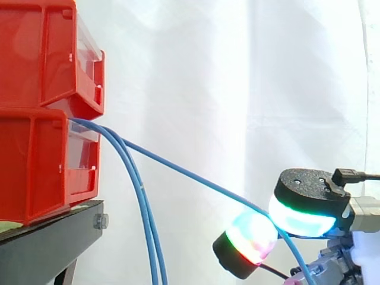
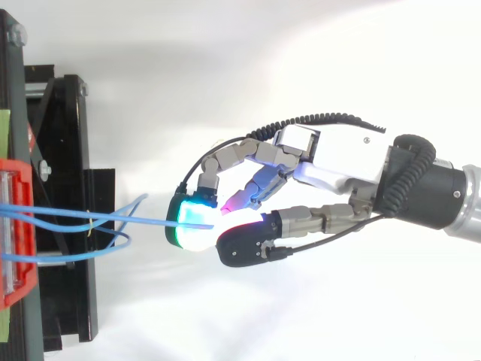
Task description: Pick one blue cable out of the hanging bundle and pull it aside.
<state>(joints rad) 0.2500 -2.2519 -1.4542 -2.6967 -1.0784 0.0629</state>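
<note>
The robot's multi-fingered hand is curled in, its glowing pads pinching one thin blue cable. That strand runs taut on a slant from the stacked red plastic bins down to the fingertips. The other blue cables hang in a slack curve beside the black metal stand. The pick looks done, and perhaps a wider pull is left.

A black stand at the side view's lower left carries two red bins, one stacked on the other. The lower bin sits directly on its top, and the upper bin rests on that one. A bolt shows at the stand's edge.
</note>
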